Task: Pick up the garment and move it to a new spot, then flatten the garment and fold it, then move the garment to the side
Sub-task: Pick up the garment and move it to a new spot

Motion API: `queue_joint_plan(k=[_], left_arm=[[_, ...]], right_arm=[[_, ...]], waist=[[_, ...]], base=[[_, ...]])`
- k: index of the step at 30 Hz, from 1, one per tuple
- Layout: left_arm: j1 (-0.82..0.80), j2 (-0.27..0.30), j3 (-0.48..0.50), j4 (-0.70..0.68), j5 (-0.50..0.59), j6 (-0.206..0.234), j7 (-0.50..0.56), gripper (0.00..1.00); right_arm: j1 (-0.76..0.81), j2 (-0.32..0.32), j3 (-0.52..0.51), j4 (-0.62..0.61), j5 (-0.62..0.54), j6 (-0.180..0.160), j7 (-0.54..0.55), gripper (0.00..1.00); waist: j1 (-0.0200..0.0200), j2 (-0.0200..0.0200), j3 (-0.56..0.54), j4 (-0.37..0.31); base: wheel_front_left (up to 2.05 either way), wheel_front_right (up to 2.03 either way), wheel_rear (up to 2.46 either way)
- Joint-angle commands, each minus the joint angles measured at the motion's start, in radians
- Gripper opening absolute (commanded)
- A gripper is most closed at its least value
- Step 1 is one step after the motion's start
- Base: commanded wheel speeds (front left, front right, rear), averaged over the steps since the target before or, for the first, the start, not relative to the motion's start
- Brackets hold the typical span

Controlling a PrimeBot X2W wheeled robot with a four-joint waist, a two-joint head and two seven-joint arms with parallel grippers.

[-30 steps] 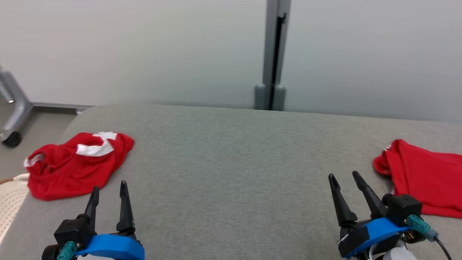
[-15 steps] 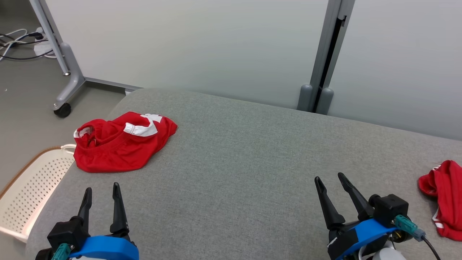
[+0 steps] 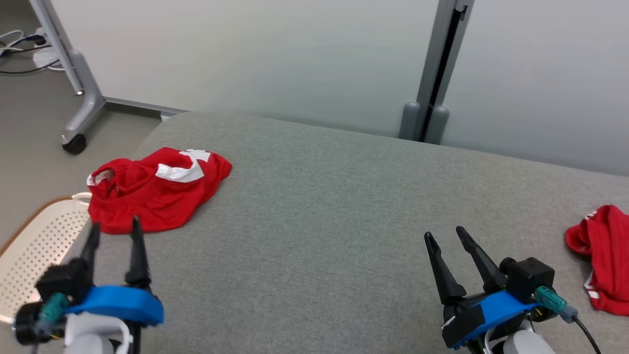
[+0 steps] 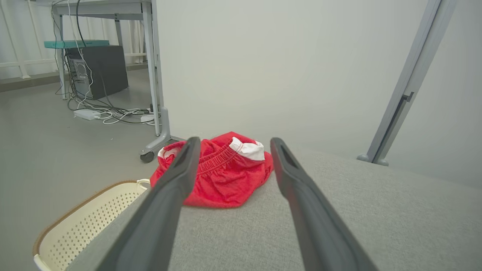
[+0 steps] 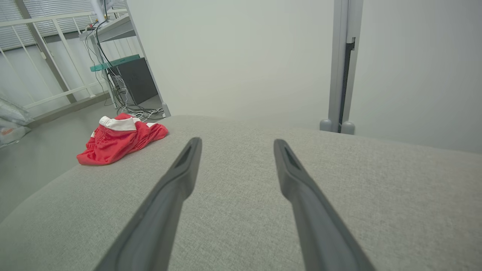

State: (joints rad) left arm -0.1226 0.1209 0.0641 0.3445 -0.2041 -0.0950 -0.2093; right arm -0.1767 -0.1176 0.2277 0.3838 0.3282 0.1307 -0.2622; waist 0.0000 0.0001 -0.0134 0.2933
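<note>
wheeled stand: a grey leg on a black caster, on the floor at 10 o'clock in the head view, off the table's far left corner.
basket: white and perforated with a brown rim, at 8 o'clock in the head view, on the floor against the table's left edge, below the garment.
left gripper: at 7 o'clock in the head view and blurred there. Its fingers are spread wide with nothing between them, and they point towards 12 o'clock at the garment's near hem. In the left wrist view the red cloth lies ahead, framed between the two fingers.
garment: red shorts with white trim, crumpled in a heap at 10 o'clock on the table, near its left edge. The elastic waistband faces the basket side.
table: covered in grey fabric, with rounded corners.
post: a grey upright against the pale wall at 1 o'clock, behind the table.
right gripper: at 5 o'clock in the head view. Its fingers are spread wide and hold nothing, over bare grey fabric and well apart from both red pieces.
second red cloth: at 4 o'clock, cut off by the right border, lying on the table.
</note>
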Motion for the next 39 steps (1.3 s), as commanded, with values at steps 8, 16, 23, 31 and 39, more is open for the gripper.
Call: queue_joint_plan(k=[8,16,23,31,39], left_arm=[[-0.136,0.089,0.05,-0.075,-0.037,0.011,0.153,1.0],[-0.291,0.199,0.107,0.024,-0.145,-0.013,0.332,1.0],[-0.41,0.281,0.104,0.212,-0.226,-0.03,0.453,1.0],[-0.503,0.359,0.092,0.446,-0.245,-0.028,0.522,1.0],[-0.539,0.396,0.09,0.623,-0.235,0.002,0.493,0.0]], right_arm=[[-0.021,0.022,-0.01,-0.05,0.0,0.0,-0.003,1.0],[-0.059,0.019,-0.006,-0.057,-0.004,0.0,-0.003,1.0],[-0.116,0.002,0.019,-0.062,-0.009,0.0,-0.003,1.0],[-0.18,-0.004,0.058,-0.067,0.0,0.0,-0.003,1.0],[-0.204,0.003,0.073,-0.062,0.006,0.0,-0.003,1.0]], waist=[[0.0,-0.0001,0.04,-0.084],[0.0,-0.0001,0.125,-0.183],[0.0,-0.0001,0.222,-0.274],[0.0,-0.0001,0.314,-0.362],[0.0,-0.0001,0.338,-0.403]], base=[[0.0,0.0,0.0],[0.0,0.0,0.0],[0.0,0.0,0.0],[0.0,0.0,0.0],[0.0,0.0,0.0]])
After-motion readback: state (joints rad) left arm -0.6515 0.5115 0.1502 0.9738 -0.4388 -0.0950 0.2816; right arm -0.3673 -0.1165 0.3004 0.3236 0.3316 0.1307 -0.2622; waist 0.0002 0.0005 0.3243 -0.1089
